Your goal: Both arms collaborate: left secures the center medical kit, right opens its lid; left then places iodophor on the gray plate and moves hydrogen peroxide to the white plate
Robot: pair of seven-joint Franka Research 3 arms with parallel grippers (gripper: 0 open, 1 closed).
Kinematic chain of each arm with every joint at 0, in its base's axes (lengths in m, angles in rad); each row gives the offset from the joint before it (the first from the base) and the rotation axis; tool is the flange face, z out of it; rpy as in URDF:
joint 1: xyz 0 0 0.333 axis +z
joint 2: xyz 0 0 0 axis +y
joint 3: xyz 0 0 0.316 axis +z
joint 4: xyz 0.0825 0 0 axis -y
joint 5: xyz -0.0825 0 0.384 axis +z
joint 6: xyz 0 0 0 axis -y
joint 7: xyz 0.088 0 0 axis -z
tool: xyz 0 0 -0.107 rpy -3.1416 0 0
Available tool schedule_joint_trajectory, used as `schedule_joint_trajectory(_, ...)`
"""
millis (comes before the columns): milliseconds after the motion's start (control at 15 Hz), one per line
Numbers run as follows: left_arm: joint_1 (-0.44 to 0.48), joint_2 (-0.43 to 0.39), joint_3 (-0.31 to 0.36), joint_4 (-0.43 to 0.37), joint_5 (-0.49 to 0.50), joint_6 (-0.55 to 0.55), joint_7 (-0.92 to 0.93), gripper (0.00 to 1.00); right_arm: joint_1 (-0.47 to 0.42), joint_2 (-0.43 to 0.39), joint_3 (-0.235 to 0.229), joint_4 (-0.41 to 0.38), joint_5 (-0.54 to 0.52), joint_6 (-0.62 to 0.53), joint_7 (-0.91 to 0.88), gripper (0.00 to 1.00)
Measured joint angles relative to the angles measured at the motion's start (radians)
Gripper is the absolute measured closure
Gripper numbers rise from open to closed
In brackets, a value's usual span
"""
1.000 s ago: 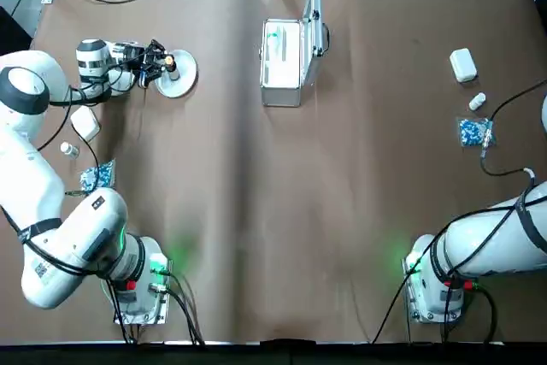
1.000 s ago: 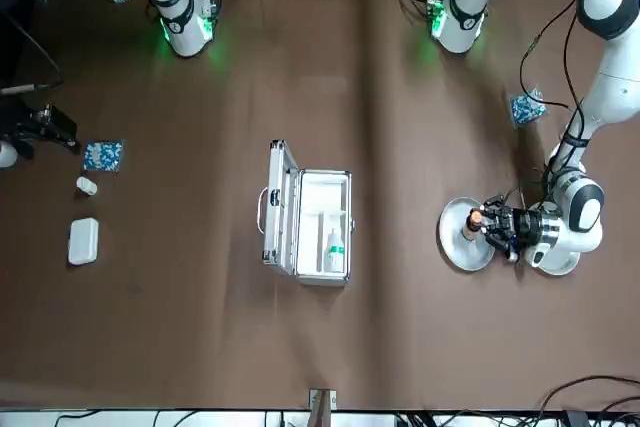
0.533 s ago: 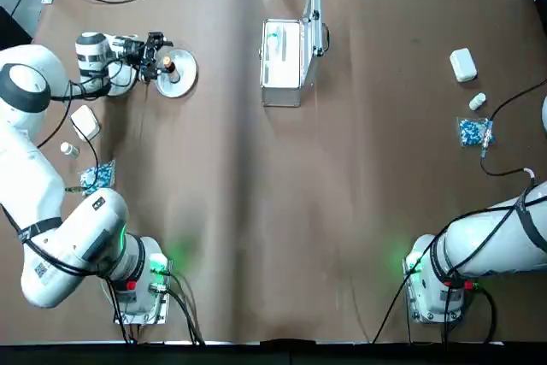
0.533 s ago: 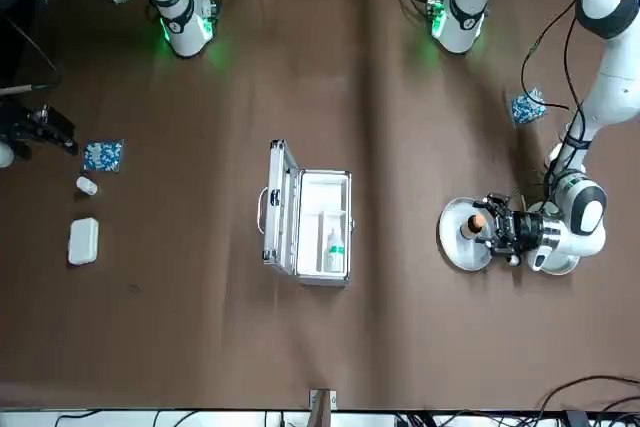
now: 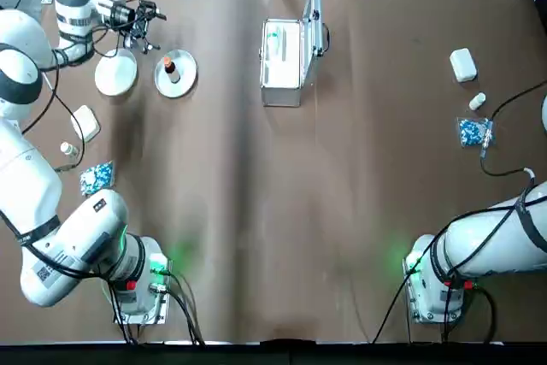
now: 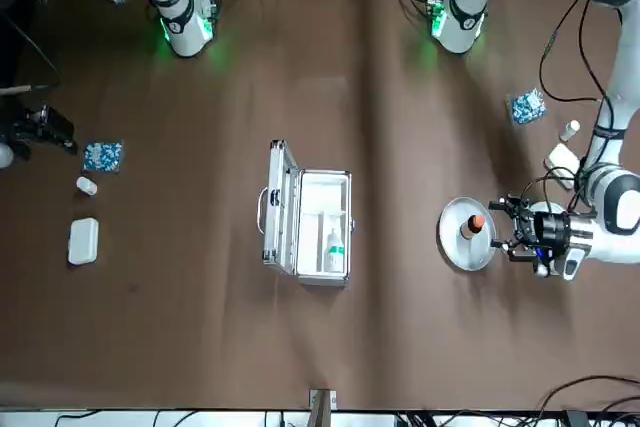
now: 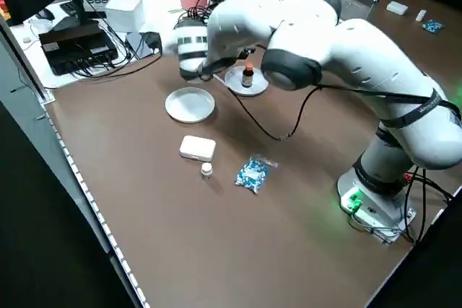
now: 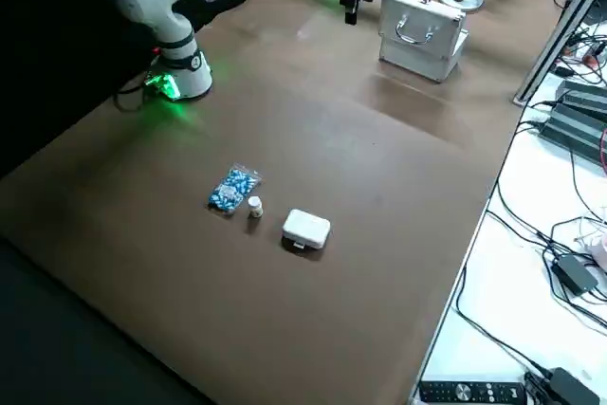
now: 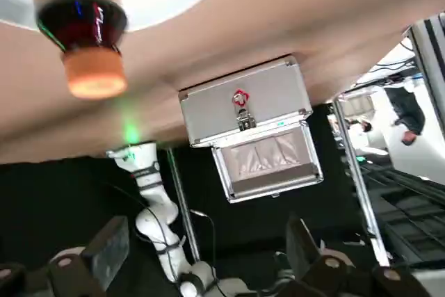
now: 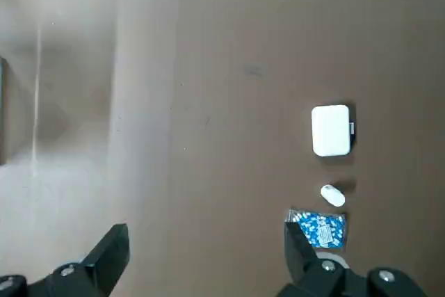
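Withdrawn from the gray plate [image 5: 175, 73], the left gripper [image 5: 145, 25] hangs spread open near the table's far-left corner; the brown bottle [image 5: 171, 69] with its orange cap stands on that plate. Right of it, the case [image 5: 281, 62] sits open by the far edge, the teal-marked white bottle [image 6: 335, 251] inside. Right gripper [image 10: 208, 262], fingers apart, hovers over the table's right side.

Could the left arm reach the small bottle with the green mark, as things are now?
Probably yes: the bottle stands in the open case, and the left tool looks empty, its fingers apart.

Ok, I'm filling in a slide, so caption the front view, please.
Iodophor on the gray plate, left gripper beside it, medical kit open.
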Motion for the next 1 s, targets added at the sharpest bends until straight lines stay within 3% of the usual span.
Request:
schedule_joint_trajectory(467,-0.149,-0.185,0.002,0.002,0.088,0.062,-0.057,0.00,-0.002,0.000,-0.001,0.000,-0.001,0.007,0.001,0.02)
schedule_joint_trajectory(733,-0.336,-0.299,0.002,0.004,0.164,0.178,-0.329,0.00,-0.002,0.000,-0.001,0.000,-0.001,0.010,0.001,0.02)
schedule_joint_trajectory(1000,-0.463,-0.339,0.001,0.004,0.268,0.266,-0.454,0.00,-0.002,0.000,-0.001,0.000,-0.001,0.018,0.001,0.02)
